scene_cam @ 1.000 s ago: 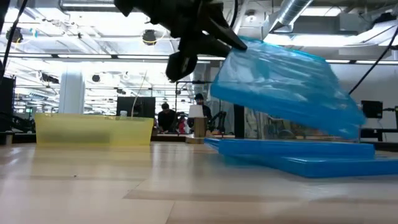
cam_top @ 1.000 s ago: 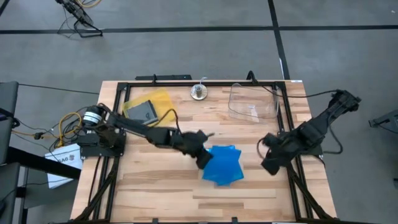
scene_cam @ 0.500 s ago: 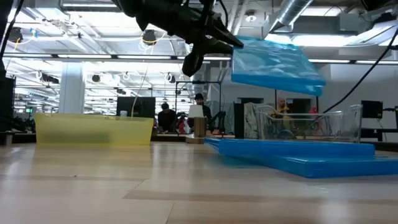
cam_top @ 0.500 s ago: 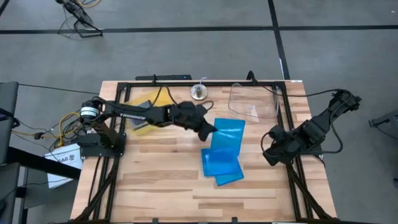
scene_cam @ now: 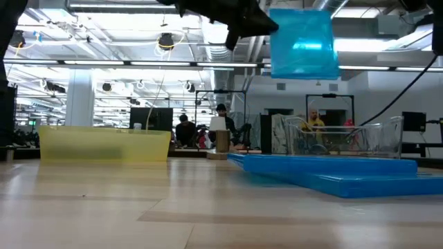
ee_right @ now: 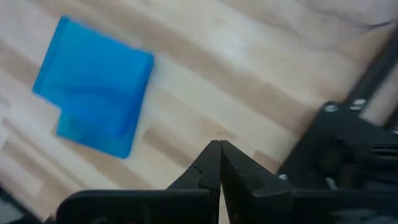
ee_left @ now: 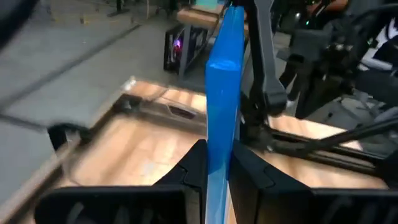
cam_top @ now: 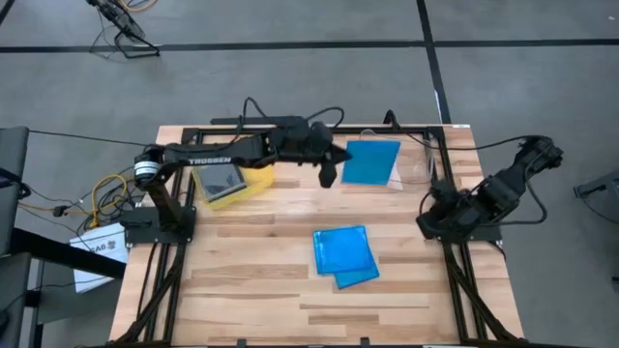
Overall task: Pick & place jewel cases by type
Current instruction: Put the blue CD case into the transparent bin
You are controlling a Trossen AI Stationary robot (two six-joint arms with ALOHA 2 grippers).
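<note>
Beside the clear colourless bin point(cam_top: 411, 159), a bright translucent blue jewel case point(cam_top: 371, 161) is showing; two more blue cases point(cam_top: 344, 255) are lying nearer; the tray point(cam_top: 232, 174) is glowing yellow.

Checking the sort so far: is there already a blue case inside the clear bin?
No, the clear bin holds no blue case; the left hand holds one blue case above it.

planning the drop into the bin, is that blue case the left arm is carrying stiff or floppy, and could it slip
Probably stiff: the blue jewel case stays flat though the left gripper pinches only one edge. Likely light, since that thin edge grip carries it above the clear bin. It could slip or pivot, as the plastic looks smooth and glossy.
</note>
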